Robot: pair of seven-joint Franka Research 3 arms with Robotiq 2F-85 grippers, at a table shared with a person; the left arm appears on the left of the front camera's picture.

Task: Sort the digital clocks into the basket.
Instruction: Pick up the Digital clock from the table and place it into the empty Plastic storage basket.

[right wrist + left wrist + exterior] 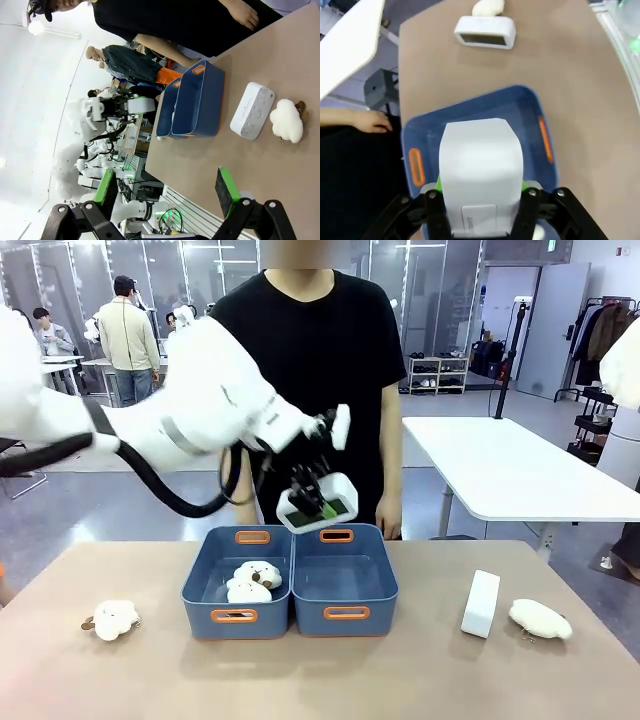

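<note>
Left claw (481, 186) is gripping one clock (480, 150) above the right-hand basket (345, 612); the other clock (480, 603) is standing on the table (400, 675) near a plush (540, 618). Right claw (166, 189) is gaping empty.

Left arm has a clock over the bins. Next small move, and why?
Probably lower the left gripper straight down, then release. It is shut on a digital clock, held above the empty basket; the left wrist view shows that basket's floor directly beneath. The neighbouring bin holds plush toys, so drifting sideways looks unwise.
</note>
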